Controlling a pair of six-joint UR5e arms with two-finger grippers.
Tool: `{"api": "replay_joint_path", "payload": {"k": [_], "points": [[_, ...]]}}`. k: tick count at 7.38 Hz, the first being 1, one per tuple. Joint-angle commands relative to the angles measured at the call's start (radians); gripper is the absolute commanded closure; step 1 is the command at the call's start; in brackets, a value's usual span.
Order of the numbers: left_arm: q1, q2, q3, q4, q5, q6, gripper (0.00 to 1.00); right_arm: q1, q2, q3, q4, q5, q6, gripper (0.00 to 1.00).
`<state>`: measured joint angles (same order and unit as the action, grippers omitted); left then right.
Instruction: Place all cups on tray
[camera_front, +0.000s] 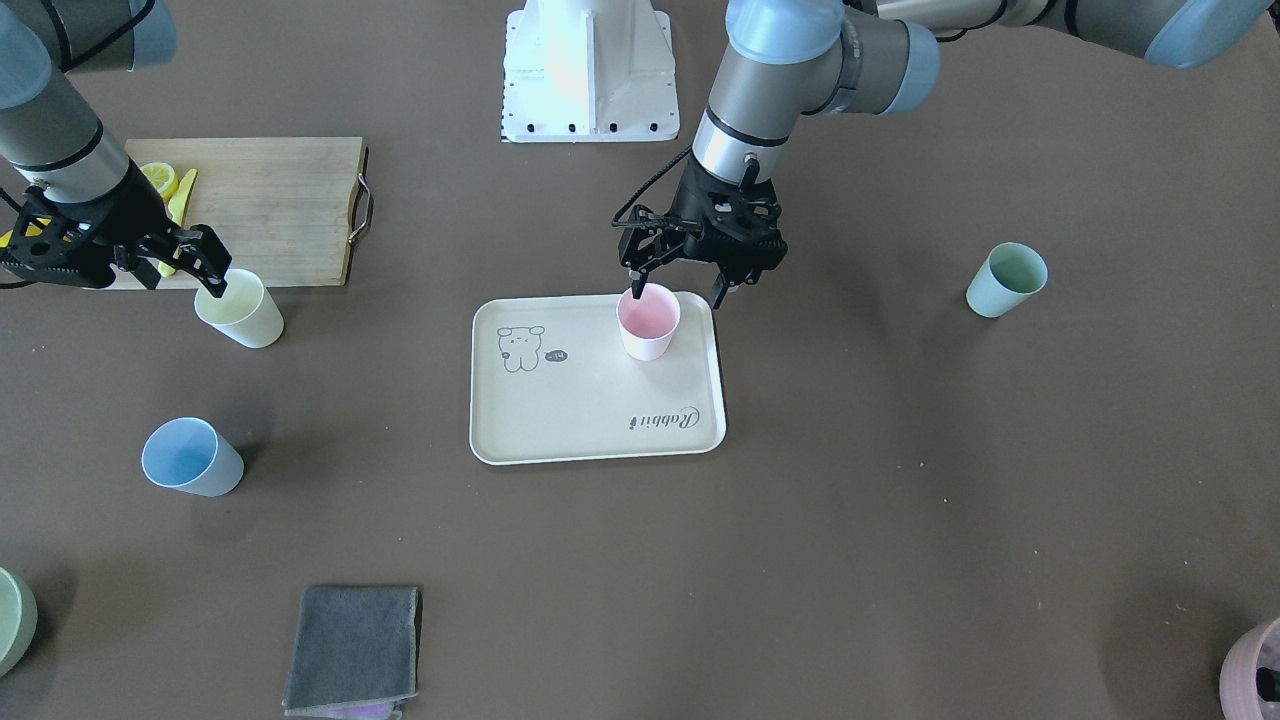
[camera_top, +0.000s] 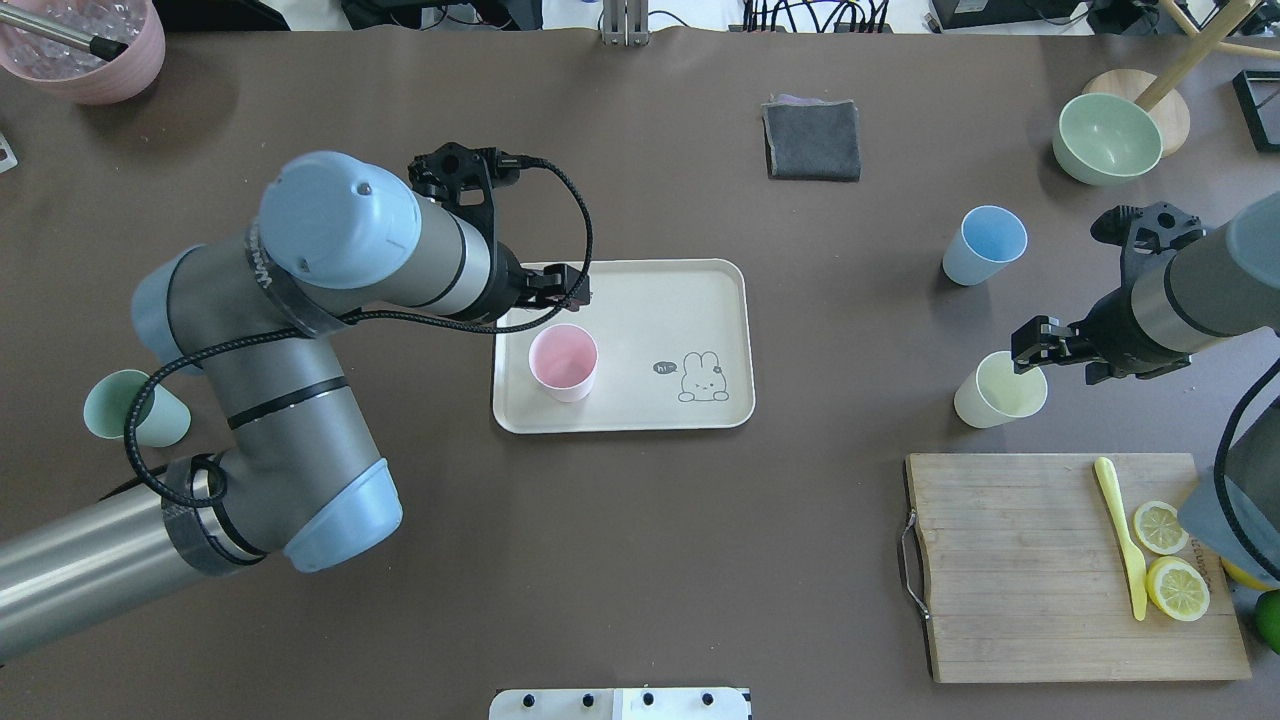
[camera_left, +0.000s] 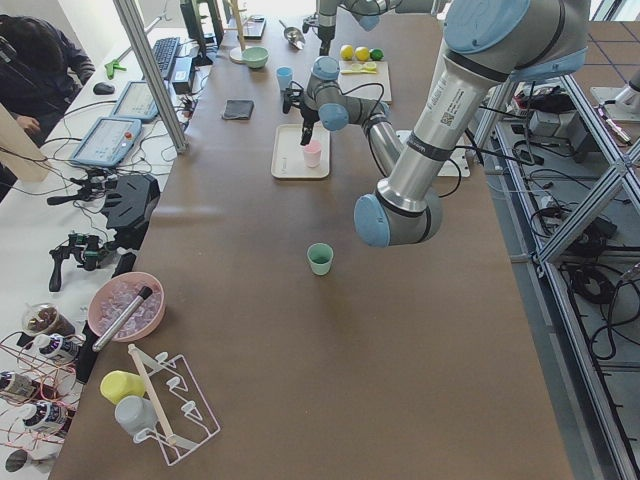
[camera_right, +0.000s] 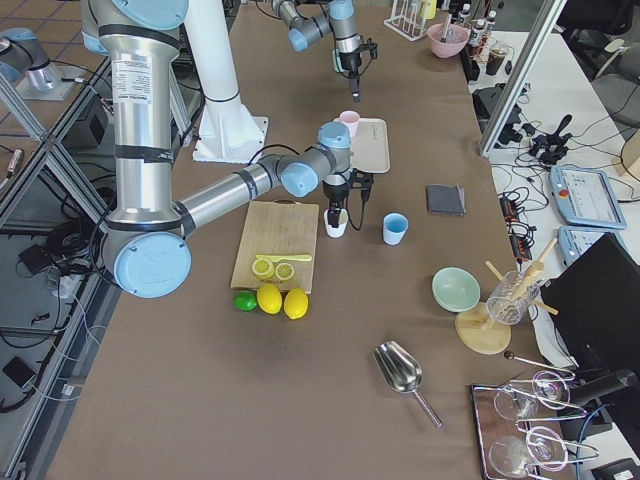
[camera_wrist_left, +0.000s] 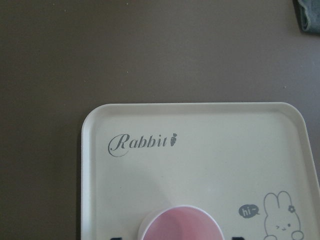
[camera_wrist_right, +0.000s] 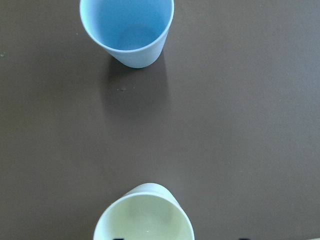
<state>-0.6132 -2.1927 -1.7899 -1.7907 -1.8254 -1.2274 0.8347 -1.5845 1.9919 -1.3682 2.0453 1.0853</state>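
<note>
Front-facing view, unless noted.

- Flat cream rectangular tray with rabbit drawing (camera_front: 590, 420): centre of the dark brown worktop (camera_front: 900, 520).
- Small pink plastic cup (camera_front: 648, 322): upright on the tray, in its upper right corner.
- Left end effector (camera_front: 678, 290): directly over the pink cup, fingers spread wide. One fingertip is at the cup's upper left rim, the other is out past its right side. In the left wrist view the cup sits at the bottom edge between the two tips. Cannot tell whether there is contact.
- Small pale yellow plastic cup (camera_front: 240, 310): on the worktop at left, just below the lower edge of the bamboo cutting board (camera_front: 270, 210).
- Right end effector (camera_front: 185, 282): at the yellow cup, fingers apart and gripping nothing. One tip is at the cup's upper left rim. In the right wrist view one tip is over the cup's mouth and the other is outside it.
- Small light blue plastic cup (camera_front: 190, 458): lower left, on the worktop, well apart from the tray.
- Small mint green plastic cup (camera_front: 1005, 280): far right, on the worktop, well apart from the tray.
- Folded grey cloth (camera_front: 352, 648): bottom of frame, left of centre.
- Lemon slices on the board's left end, partly hidden behind the right arm.
</note>
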Motion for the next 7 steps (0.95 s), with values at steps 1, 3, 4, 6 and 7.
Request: {"api": "replay_joint_path", "payload": {"k": [1,3,4,6,7], "points": [[-0.037,-0.002,-0.006,0.001,-0.031,0.011,0.02,-0.026,0.000,-0.021,0.001,-0.010,0.007,0.25],[-0.045,-0.002,-0.011,0.001,-0.031,0.013,0.02,-0.061,0.000,-0.044,0.012,-0.054,0.010,0.52],[-0.051,-0.001,-0.011,0.001,-0.031,0.013,0.02,-0.071,-0.012,-0.051,0.065,-0.054,0.024,0.87],[-0.083,0.005,-0.011,0.002,-0.035,0.070,0.02,-0.089,-0.005,-0.052,0.087,-0.079,0.048,1.00],[-0.124,0.026,-0.014,0.004,-0.078,0.132,0.02,-0.089,0.032,-0.033,0.083,-0.074,0.095,1.00]]}}
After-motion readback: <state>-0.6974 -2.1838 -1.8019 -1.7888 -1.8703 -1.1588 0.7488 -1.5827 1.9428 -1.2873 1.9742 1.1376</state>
